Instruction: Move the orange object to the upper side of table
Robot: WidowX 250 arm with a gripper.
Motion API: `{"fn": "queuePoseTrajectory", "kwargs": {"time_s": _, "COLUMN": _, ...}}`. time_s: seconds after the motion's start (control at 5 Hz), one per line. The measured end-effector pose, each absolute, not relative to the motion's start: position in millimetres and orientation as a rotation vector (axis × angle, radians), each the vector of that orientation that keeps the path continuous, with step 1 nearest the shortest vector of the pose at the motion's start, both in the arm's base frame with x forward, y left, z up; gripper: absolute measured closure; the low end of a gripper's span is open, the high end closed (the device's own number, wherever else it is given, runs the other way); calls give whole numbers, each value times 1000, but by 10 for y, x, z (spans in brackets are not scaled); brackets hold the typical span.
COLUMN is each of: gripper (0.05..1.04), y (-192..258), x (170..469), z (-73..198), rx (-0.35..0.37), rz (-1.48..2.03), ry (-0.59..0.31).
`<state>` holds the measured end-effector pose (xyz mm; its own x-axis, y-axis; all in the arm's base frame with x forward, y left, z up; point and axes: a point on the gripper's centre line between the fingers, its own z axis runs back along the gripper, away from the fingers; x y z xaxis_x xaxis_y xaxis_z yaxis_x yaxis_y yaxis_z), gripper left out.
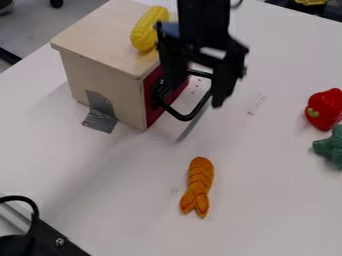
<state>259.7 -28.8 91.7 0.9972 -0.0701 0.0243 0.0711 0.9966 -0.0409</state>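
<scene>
Tool (pixel 198 94) at upper center, pointing down in front of a pale wooden box (pixel 103 75), its two fingers spread apart. The box bears a toy corn cob (pixel 148 29) on top, a red front panel (pixel 152 114) and a looped black handle (pixel 186 118). Gray tape (pixel 100 121) runs from the box's side onto the white tabletop (pixel 120 200). Orange object (pixel 200 181) lying below center, forked end toward the lower edge. Right margin: red toy pepper (pixel 325 108), with a green object (pixel 330 146) just below. Lower left corner: black hardware (pixel 50 241) and a curved cable (pixel 31 204).
</scene>
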Motion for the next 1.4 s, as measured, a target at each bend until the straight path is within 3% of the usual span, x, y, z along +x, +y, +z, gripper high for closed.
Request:
{"fn": "queuePoseTrajectory", "kwargs": {"time_s": 0.2, "gripper": 87, "y": -355, "x": 2537, "z": 610, "rx": -4, "rz": -82, "ry": -33}}
{"fn": "queuePoseTrajectory", "kwargs": {"time_s": 0.6, "gripper": 87, "y": -469, "x": 2329, "z": 316, "rx": 22, "rz": -51, "ry": -49}}
{"fn": "queuePoseTrajectory", "kwargs": {"time_s": 1.0, "gripper": 87, "y": -481, "x": 2240, "z": 3, "rx": 35, "rz": 22, "ry": 50}}
{"fn": "queuePoseTrajectory", "kwargs": {"time_s": 1.2, "gripper": 122, "y": -470, "x": 2250, "z": -25, "rx": 35, "rz": 41, "ry": 53}}
{"fn": "queuePoseTrajectory", "kwargs": {"time_s": 1.4, "gripper": 420, "y": -440, "x": 2242, "z": 2, "rx": 38, "rz": 49, "ry": 49}}
